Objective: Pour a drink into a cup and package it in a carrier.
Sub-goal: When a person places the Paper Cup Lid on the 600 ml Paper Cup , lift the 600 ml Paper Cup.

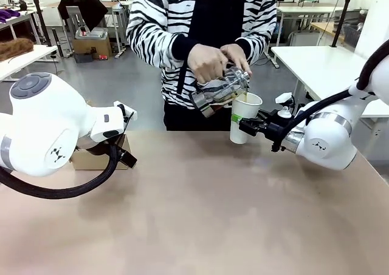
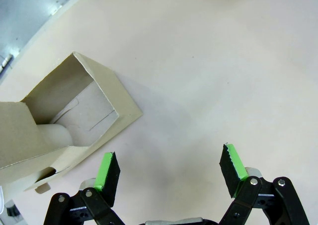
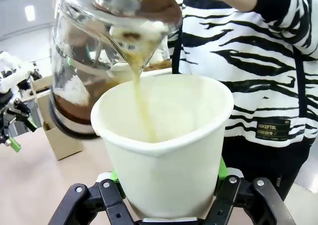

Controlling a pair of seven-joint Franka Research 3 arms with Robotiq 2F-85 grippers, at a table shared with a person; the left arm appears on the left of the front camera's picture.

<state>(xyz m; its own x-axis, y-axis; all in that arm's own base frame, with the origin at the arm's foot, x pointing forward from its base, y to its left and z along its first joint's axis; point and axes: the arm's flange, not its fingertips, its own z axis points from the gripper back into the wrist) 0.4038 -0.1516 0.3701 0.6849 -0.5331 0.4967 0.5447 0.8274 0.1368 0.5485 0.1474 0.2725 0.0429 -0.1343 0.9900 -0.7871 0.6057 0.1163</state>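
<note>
A person's hands [image 1: 209, 61] tilt the clear glass jar [image 1: 220, 90] over the white paper cup [image 1: 244, 118], which has no lid on. A thin stream of brown drink [image 3: 141, 98] runs from the jar [image 3: 94, 61] into the open cup [image 3: 169, 145]. My right gripper [image 3: 168, 187] grips the cup's lower body and holds it upright above the table's far side. My left gripper [image 2: 171, 171] hangs open over bare table, nothing between its green pads [image 2: 107, 171]. The brown cardboard carrier [image 2: 64, 120] lies just left of it, its compartment open towards the camera.
The carrier [image 1: 91, 159] sits at the table's left, partly behind my left arm [image 1: 48, 129]. The person in a striped top [image 1: 200, 20] stands at the far edge. The tan tabletop [image 1: 206, 214] stretches wide in front of both arms.
</note>
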